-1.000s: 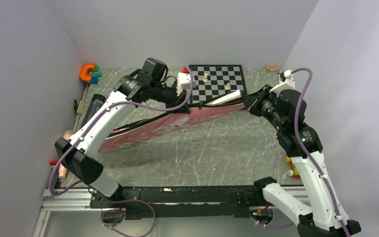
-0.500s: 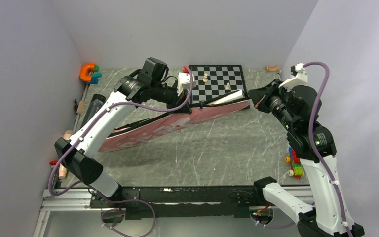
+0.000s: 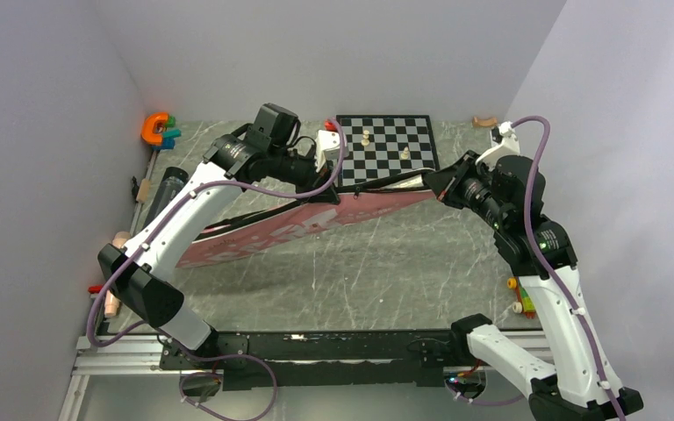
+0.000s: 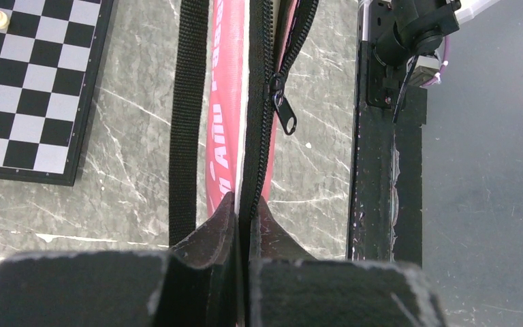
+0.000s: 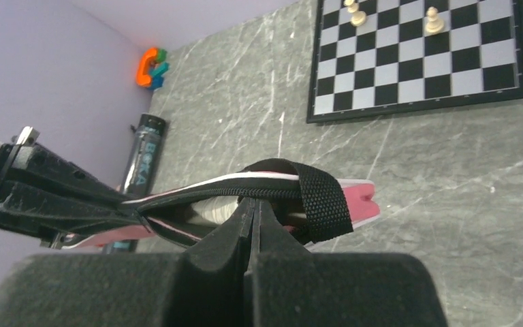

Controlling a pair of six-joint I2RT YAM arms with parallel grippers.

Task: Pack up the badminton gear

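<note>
The long pink bag (image 3: 272,230) stretches from the left of the table to the chessboard's near edge, its right end raised. My left gripper (image 3: 325,196) is shut on the bag's black zipper edge (image 4: 255,136), near the zipper pull (image 4: 284,112) and beside the black strap (image 4: 187,102). My right gripper (image 3: 436,181) is shut, its tips at the bag's open mouth (image 5: 197,204) under the strap (image 5: 323,197). A white racket handle (image 5: 211,212) shows inside. The black tube (image 3: 163,189) lies at the left, also in the right wrist view (image 5: 143,153). Shuttlecocks are hidden.
A chessboard (image 3: 386,145) with pale pieces lies at the back, just behind the bag's right end. An orange C-shaped toy (image 3: 153,129) sits in the back left corner. Toy bricks (image 3: 519,303) lie at the right edge. Walls close in left, back and right.
My right gripper drew back to the right from the bag's end, then returned to it. The white handle in the bag's open mouth still shows from above. The left arm held still.
</note>
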